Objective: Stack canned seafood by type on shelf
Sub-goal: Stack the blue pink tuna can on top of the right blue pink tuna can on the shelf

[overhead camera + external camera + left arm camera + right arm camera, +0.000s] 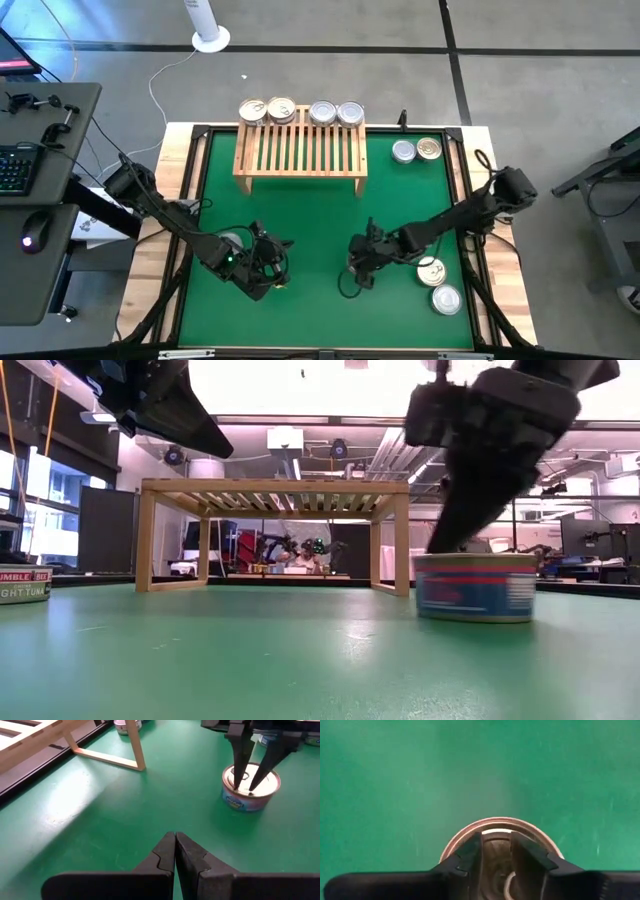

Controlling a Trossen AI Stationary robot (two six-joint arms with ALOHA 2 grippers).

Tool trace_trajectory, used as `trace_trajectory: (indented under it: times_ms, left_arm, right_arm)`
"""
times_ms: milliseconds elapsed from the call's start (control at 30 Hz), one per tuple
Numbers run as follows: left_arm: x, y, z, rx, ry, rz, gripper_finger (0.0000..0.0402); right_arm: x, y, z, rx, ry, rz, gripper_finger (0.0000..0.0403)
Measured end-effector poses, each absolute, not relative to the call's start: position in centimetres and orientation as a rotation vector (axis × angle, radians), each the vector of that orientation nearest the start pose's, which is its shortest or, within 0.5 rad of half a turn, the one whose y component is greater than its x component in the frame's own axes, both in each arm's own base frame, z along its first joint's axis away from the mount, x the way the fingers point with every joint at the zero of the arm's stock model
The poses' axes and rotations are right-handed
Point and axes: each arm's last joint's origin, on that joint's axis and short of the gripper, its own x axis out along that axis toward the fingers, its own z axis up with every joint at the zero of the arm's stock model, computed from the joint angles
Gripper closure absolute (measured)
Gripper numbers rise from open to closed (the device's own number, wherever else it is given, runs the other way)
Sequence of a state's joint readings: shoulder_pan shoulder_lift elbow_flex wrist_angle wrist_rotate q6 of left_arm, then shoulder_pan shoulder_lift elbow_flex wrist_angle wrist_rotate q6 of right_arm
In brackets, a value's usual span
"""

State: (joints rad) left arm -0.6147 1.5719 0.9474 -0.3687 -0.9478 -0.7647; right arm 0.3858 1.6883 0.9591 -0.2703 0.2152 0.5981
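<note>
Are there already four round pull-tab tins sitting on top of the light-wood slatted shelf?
Yes: the high view shows four round tins in a row along the far edge of the light-wood slatted shelf, two gold-toned on the left and two silver-grey on the right.

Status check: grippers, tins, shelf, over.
Left gripper shut, empty, idle above mat. Right gripper fingertips on tin lid, no grasp confirmed. Four tins on shelf. Path unobstructed.

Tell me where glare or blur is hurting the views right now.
Low view: ceiling lights blow out behind the shelf, and the right gripper over the tin is a blurred silhouette. Left wrist view: a pale sheen lies on the green mat. Right wrist view: the tin's lid is soft.
</note>
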Motion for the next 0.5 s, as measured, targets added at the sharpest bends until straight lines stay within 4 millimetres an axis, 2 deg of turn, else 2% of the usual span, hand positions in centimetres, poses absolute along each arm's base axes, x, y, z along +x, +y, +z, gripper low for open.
trace_trajectory:
  times_ms: [133, 233, 367, 500]
  left_arm:
    - [25.9, -15.4, 20.2, -0.025, 0.532, 0.535, 0.0401]
    - [25.9, -15.4, 20.2, -0.027, 0.532, 0.534, 0.0402]
    - [25.9, -15.4, 20.2, -0.037, 0.535, 0.532, 0.0401]
    - [26.3, -15.2, 20.1, -0.08, 0.568, 0.491, 0.0401]
  right_arm:
    - [31.2, 12.6, 19.0, 0.172, 0.908, -0.08, 0.032]
    - [29.9, 13.5, 20.2, 0.064, 0.903, -0.121, 0.0323]
    - [26.7, 14.0, 19.8, 0.034, 0.982, -0.259, 0.0301]
    - [23.9, 14.5, 18.2, 0.097, 1.035, -0.3, 0.0236]
